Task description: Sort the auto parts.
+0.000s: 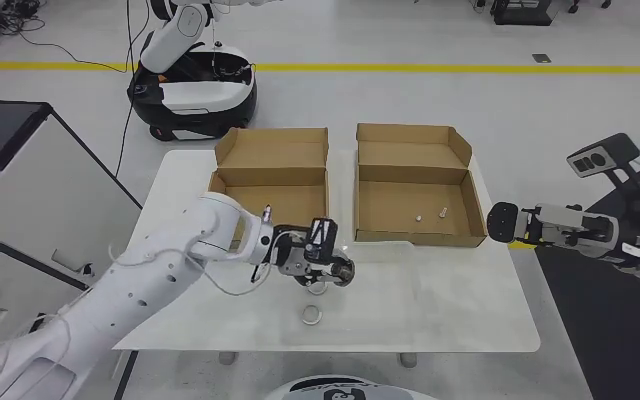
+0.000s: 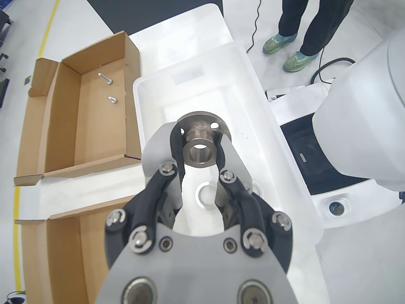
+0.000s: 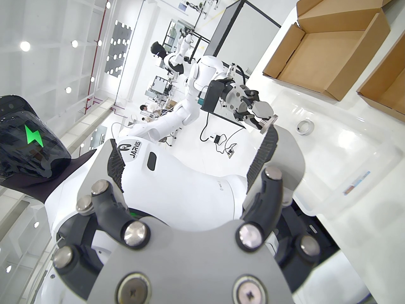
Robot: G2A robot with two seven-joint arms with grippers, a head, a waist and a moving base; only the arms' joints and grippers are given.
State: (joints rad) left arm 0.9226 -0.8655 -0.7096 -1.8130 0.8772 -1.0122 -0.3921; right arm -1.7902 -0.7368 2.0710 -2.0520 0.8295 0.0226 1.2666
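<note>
- We judge the sort to be under way but well short of finished. Two bolts [image 1: 440, 211] lie in the cardboard box [image 1: 385, 205] by the far right corner of the table [image 1: 480, 300].
- The second box [image 1: 290, 198], toward the far left corner, holds nothing that we can make out, though the left arm covers part of it.
- Our left claw [image 2: 198, 142] is clamped on a flanged bushing [image 2: 202, 117]. It holds the bushing in the air above the clear tray [image 2: 190, 62] along the near edge, just short of the second box.
- Left to sort, as we read it, are that bushing and at least two metal rings [image 2: 207, 195] lying in the tray below it.
- Our right claw [image 3: 193, 142] hangs spread wide and empty beyond the table's right edge.
</note>
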